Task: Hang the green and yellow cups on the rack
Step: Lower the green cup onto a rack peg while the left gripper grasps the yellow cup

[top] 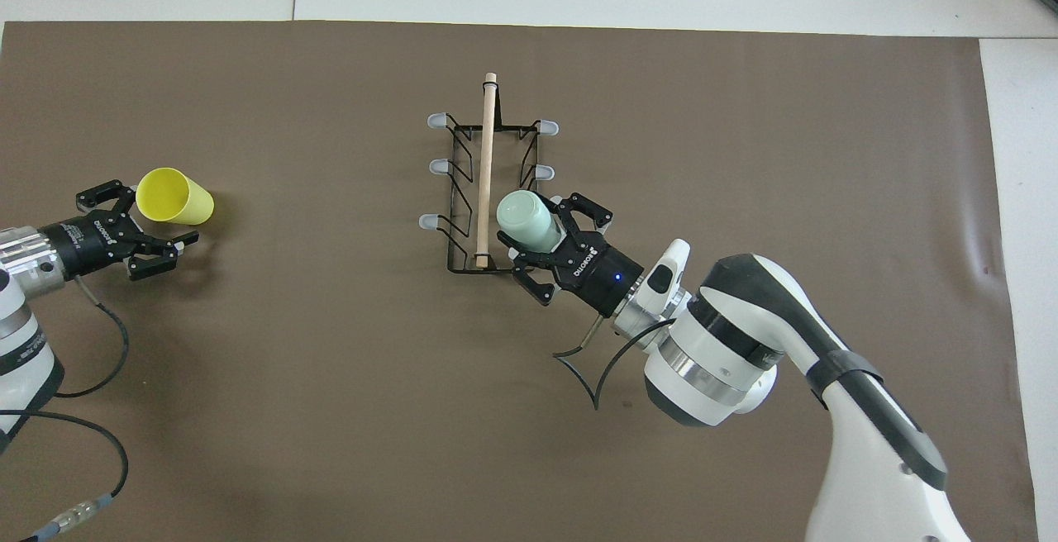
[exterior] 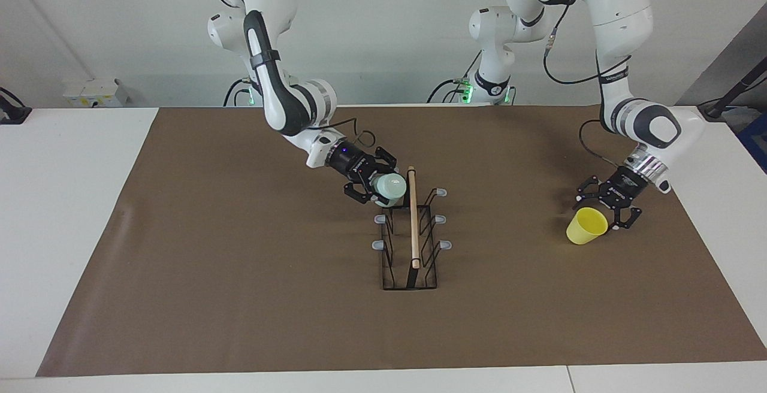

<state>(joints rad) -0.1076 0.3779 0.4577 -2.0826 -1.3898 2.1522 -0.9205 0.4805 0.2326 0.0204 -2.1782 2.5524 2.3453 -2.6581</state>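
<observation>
The pale green cup (exterior: 390, 187) (top: 526, 219) is tilted, bottom toward the facing camera, with my right gripper (exterior: 383, 189) (top: 539, 223) shut on it. It hangs over the black wire rack (exterior: 413, 219) (top: 485, 170) and hides the prong nearest the robots on the right arm's side. Whether it rests on that prong I cannot tell. The yellow cup (exterior: 585, 227) (top: 175, 197) stands mouth up on the mat toward the left arm's end. My left gripper (exterior: 599, 216) (top: 157, 213) is open right at it, one finger on each side of its rim.
A brown mat (exterior: 239, 273) covers most of the white table (exterior: 66, 201). Five grey-tipped prongs of the rack show. The left arm's cable (top: 91, 360) trails over the mat near the robots. A small white box (exterior: 96, 92) sits at the table's robot-side edge.
</observation>
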